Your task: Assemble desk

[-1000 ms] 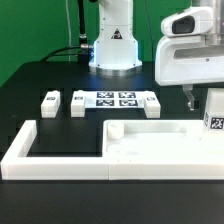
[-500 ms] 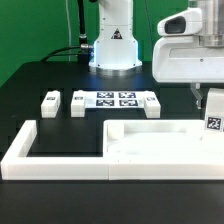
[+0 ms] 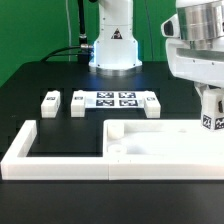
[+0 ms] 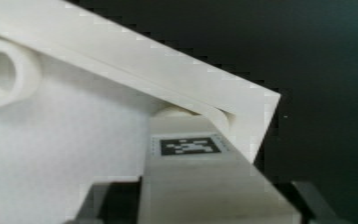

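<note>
In the exterior view my gripper (image 3: pixel 210 100) hangs at three o'clock, clamped on a tagged white leg (image 3: pixel 213 121) at the far corner of the tabletop (image 3: pixel 160 142). The tabletop lies at five o'clock, against the border frame (image 3: pixel 20 148). Three other legs (image 3: pixel 50 102) (image 3: pixel 79 103) (image 3: pixel 152 104) flank the marker board (image 3: pixel 116 99) between nine and three o'clock. In the wrist view the leg (image 4: pixel 194 150) sits between my dark fingers (image 4: pixel 108 203), just beside the tabletop's (image 4: pixel 69 130) raised corner rim; whether they touch I cannot tell.

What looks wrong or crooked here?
Nothing stands out. The tabletop lies flat by the frame. Three loose legs sit near the marker board. The gripper holds a fourth leg at the tabletop's corner on the exterior view's right. No part looks broken.
</note>
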Available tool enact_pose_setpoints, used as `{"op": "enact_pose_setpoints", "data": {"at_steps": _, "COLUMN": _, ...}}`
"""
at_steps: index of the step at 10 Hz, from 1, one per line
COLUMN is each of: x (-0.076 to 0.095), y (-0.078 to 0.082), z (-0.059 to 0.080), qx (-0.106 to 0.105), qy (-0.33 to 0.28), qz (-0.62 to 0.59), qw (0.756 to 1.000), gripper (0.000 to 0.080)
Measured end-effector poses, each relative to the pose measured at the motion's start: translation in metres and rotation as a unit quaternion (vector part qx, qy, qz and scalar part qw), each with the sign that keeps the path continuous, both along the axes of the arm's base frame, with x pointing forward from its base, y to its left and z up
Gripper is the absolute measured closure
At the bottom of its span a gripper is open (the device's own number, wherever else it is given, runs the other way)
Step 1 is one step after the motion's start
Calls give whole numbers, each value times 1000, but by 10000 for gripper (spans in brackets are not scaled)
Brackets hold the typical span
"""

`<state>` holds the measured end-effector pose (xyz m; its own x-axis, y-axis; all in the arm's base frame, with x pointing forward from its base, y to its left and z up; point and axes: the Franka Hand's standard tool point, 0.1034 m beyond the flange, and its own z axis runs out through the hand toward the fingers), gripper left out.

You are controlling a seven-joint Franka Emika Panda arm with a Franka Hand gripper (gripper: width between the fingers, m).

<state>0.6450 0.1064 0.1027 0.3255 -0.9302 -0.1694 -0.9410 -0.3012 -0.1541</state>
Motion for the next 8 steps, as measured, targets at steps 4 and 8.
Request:
{"op": "enact_pose_setpoints", "data": {"at_steps": 4, "x": 0, "y": 1, "z": 0, "qx": 21, "qy": 14, "qz": -90, "qw": 996, "gripper": 502}}
{"op": "enact_pose_setpoints", "data": {"at_steps": 8, "x": -2, "y": 0, "z": 0, "qx": -24, "qy": -25, "qz": 167, "qw": 985, "gripper": 168}}
